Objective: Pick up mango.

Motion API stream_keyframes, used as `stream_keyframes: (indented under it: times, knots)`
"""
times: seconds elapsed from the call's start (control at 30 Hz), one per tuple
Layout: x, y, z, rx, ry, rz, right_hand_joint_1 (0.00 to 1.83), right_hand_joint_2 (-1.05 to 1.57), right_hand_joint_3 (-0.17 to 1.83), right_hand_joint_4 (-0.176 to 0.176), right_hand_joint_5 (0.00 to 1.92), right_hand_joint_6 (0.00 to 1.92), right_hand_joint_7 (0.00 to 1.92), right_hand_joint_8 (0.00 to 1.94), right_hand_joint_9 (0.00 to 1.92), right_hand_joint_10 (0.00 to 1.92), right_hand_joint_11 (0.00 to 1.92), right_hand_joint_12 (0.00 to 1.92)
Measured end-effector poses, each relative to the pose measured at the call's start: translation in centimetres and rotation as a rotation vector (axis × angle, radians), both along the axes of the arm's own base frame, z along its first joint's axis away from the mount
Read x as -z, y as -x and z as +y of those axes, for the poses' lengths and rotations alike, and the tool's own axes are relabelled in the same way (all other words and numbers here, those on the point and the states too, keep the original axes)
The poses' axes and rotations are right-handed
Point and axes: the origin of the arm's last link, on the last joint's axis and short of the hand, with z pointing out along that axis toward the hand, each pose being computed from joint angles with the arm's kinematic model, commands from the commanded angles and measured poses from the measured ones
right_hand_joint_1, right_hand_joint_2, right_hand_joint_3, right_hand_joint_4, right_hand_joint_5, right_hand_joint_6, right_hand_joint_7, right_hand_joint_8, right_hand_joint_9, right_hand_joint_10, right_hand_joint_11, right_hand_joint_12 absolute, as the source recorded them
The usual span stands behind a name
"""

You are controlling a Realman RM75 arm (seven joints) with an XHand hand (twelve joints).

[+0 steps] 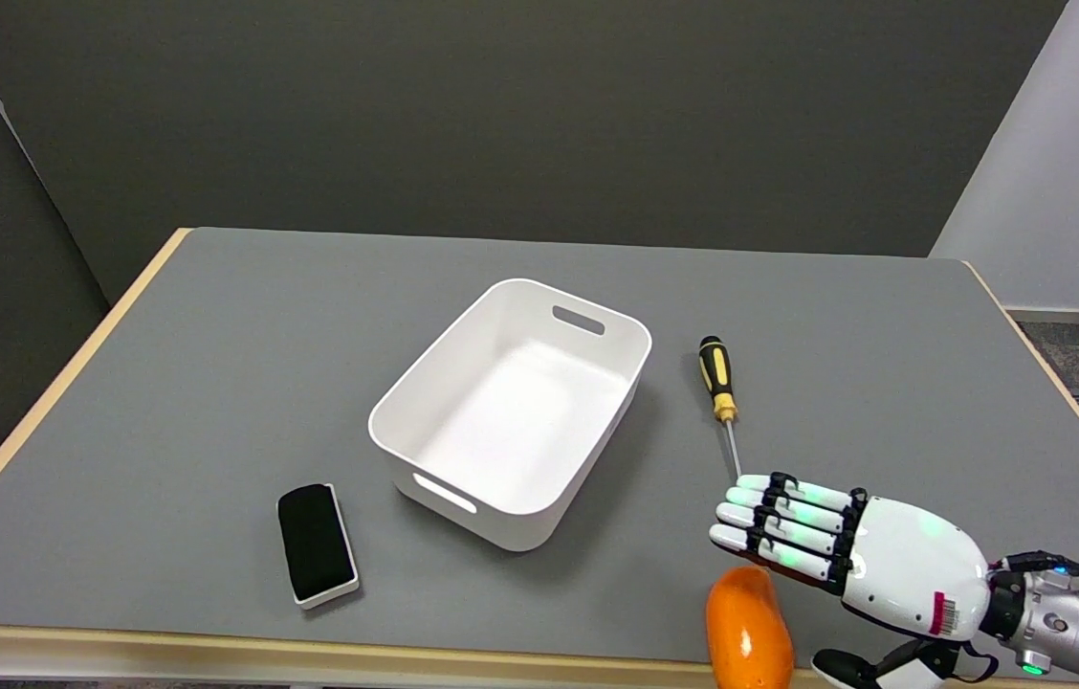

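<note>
Mango (748, 627) right at the near edge of the worktop (214, 383), about 5 o'clock from the bin, lying lengthwise and partly cut off by the bottom of the frame. Right hand (846, 555) hovering just above and beside its far end, back of the hand up, fingers (769, 522) stretched out straight and side by side, pointing toward 9 o'clock. Holding nothing, released. Thumb tucked low at the bottom edge, hard to read.

Looks like the reach-in stage, grasp not yet made. To do it well: drop the palm lower and slide toward 6 o'clock so the fat middle of the fruit sits under it, then curl fingers over the far side with thumb closing from the near side. Smooth, rounded skin, so probably slippery; wrap wide, not a tip pinch. Careful not to nudge it off the near edge.

Farther out: screwdriver (719, 383) at 12 o'clock from the hand, tip nearly under the fingertips, worth avoiding. Eraser (315, 544) at 7 o'clock from the bin. White bin (406, 421) mid-worktop.
</note>
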Motion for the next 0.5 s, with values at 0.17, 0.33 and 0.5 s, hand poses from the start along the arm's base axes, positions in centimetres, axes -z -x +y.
stream_keyframes:
  times: [0.17,0.33,0.5]
  knots:
    - [0.18,-0.32,0.32,0.003,-0.004,0.007,0.92,0.56,0.97,-0.045,0.01,0.11,0.0,0.04,0.0,0.16,0.0,0.32]
    - [0.49,-0.6,0.47,0.002,-0.012,0.014,0.96,0.57,1.0,-0.044,0.02,0.25,0.0,0.11,0.0,0.22,0.0,0.35]
    - [0.88,-0.72,0.39,0.003,-0.022,0.024,0.97,0.58,1.01,-0.04,0.03,0.32,0.02,0.13,0.0,0.25,0.0,0.37]
